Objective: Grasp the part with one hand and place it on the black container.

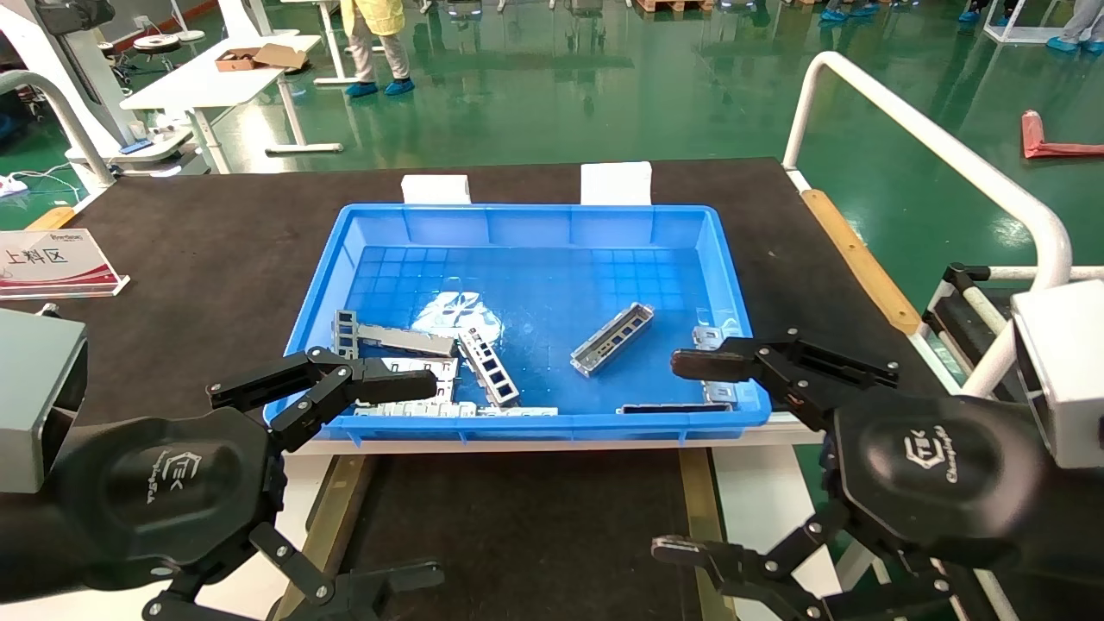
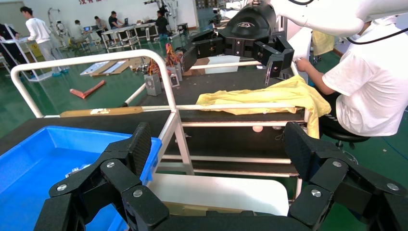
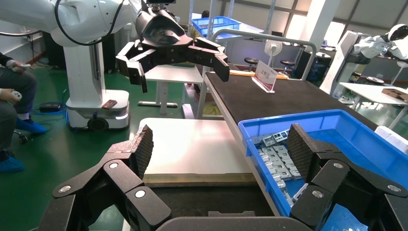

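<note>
the part (image 1: 611, 339) lies loose on the floor of the blue bin (image 1: 535, 216), right of centre, clear of the other pieces. left gripper (image 1: 379, 479) and right gripper (image 1: 690, 457) hover at the bin's near rim, both spread wide and empty, flanking the black container (image 1: 517, 517), which sits below for the drop-off.
</note>
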Tool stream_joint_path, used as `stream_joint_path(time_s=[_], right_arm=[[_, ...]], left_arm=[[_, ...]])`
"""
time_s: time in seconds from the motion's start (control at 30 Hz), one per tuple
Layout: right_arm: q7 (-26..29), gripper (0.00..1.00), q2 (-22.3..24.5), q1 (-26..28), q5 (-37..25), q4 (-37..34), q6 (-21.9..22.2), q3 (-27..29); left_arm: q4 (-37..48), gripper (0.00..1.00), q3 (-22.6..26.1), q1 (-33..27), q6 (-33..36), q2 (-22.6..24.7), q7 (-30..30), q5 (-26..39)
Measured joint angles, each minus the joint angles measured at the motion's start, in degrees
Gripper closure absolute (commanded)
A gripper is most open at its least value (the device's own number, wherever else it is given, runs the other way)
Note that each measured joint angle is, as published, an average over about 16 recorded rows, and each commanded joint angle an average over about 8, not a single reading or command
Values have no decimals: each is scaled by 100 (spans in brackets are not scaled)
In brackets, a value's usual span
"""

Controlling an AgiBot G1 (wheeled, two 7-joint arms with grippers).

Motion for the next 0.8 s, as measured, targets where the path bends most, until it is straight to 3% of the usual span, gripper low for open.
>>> stream_joint_path(time_s=[0.8], right_arm=[[0,0,0,0,0,0,0,0]], left_arm=[[0,0,-3,1,3,-1,-1,1]])
